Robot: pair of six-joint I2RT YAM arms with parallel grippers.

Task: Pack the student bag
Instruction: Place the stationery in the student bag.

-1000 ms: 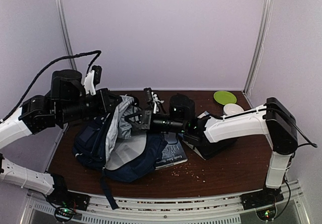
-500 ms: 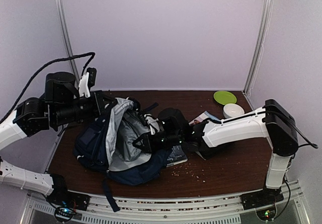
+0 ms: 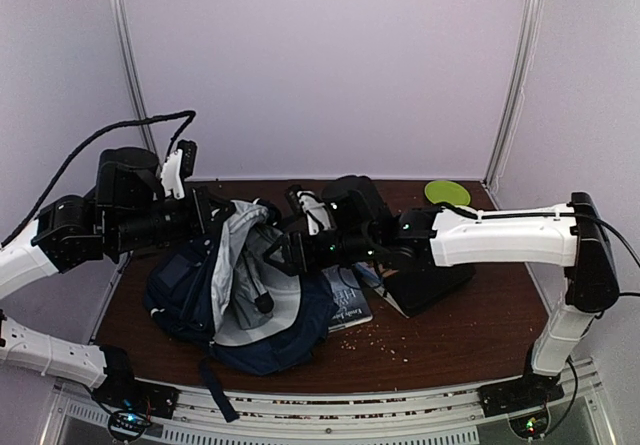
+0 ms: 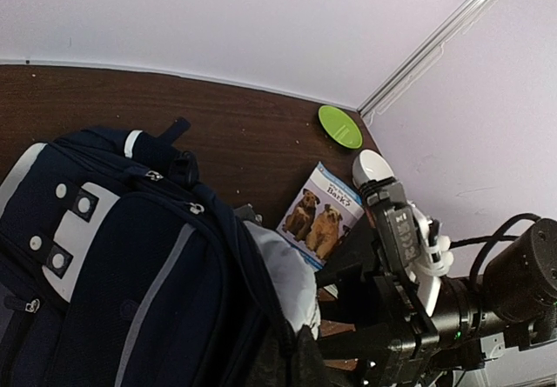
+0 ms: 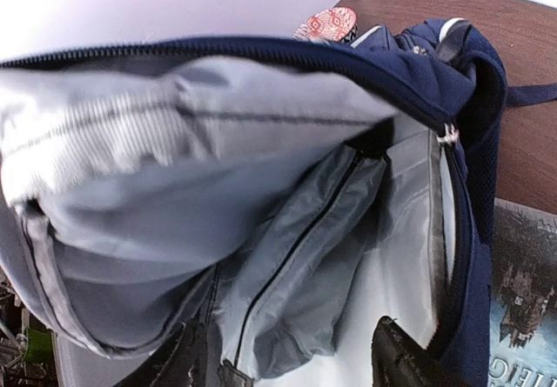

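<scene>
The student bag [image 3: 190, 285] is seen lying on the dark bench [image 3: 440, 340] between the two arms, its mouth turned up and its light grey lining laid bare. In the top view the left fingers [image 3: 208, 215] are seen closed on the bag's raised rim at its far left edge. That grip is hidden in the left wrist view, where the navy front with its white patch is shown. In the right wrist view the right fingers [image 5: 396, 361] are shown spread apart and holding nothing, held over the bag's open mouth with the lining and an inner zip below them. From above they are no more than a dark shape at the opening. A book [image 3: 350, 303] is partly covered by the bag's right side. A booklet with two dogs [image 4: 320, 216], right of the bag, can be made out only in the left wrist view, and a green plate [image 3: 447, 192] is set well beyond the bag, towards the far right corner
</scene>
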